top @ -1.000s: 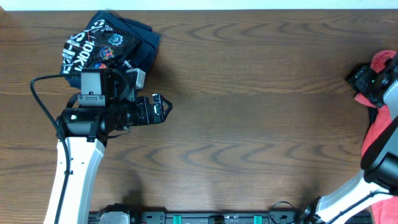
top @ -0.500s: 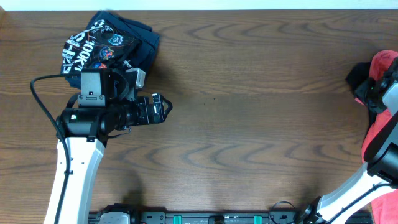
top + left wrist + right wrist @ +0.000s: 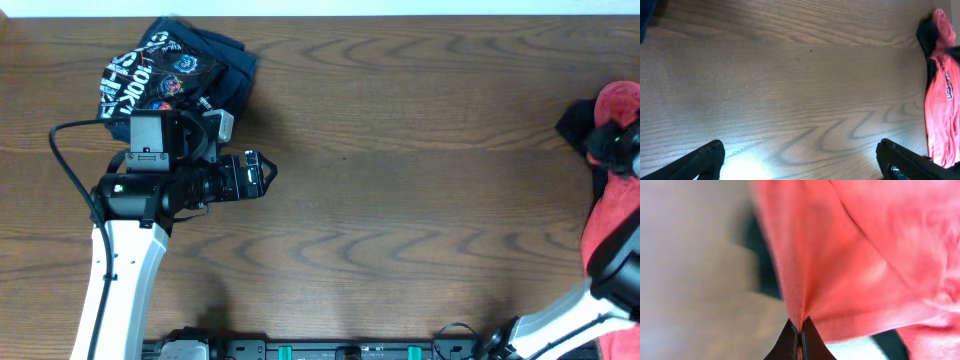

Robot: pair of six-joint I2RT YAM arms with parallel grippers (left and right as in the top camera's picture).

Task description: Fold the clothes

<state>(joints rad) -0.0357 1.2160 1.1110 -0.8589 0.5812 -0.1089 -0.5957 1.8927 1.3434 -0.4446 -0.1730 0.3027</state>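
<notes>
The left arm [image 3: 120, 260] reaches in from the near edge, the left gripper [image 3: 268, 172] spread wide over the tabletop's [image 3: 400, 200] left half. The right gripper [image 3: 800, 330], at the right edge, pinches the shirt [image 3: 865, 255]

A navy printed garment [image 3: 175, 70] lies bunched in the far left corner of the table [image 3: 420, 220]. The left gripper [image 3: 262, 172] hovers near it over bare wood. At the right edge, the right gripper [image 3: 622, 150] sits in the coral-red T-shirt [image 3: 605, 215], with 1 black garment [image 3: 573, 125] touching that shirt.
</notes>
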